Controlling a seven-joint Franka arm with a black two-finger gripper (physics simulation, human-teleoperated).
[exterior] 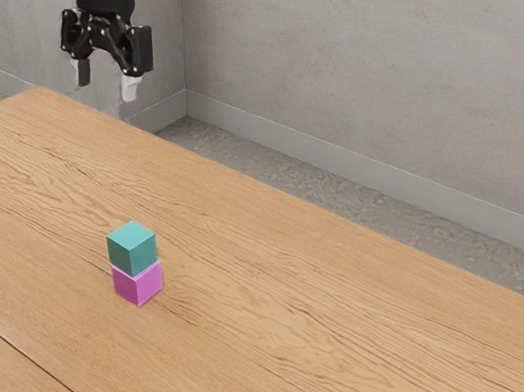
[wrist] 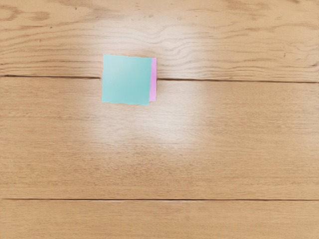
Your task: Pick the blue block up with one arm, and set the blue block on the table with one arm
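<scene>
Gripper [exterior: 105, 81] spread and empty, I hung above the table [exterior: 325, 299], probably to straddle the blue block [exterior: 132, 249], which rested on the pink block [exterior: 137, 285], its weight borne from below and sides free to grasp.

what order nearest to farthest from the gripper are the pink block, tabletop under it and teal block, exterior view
1. Teal block, on top of the stack, lower than the gripper
2. Pink block, under the teal one
3. Tabletop, beneath both blocks
</scene>
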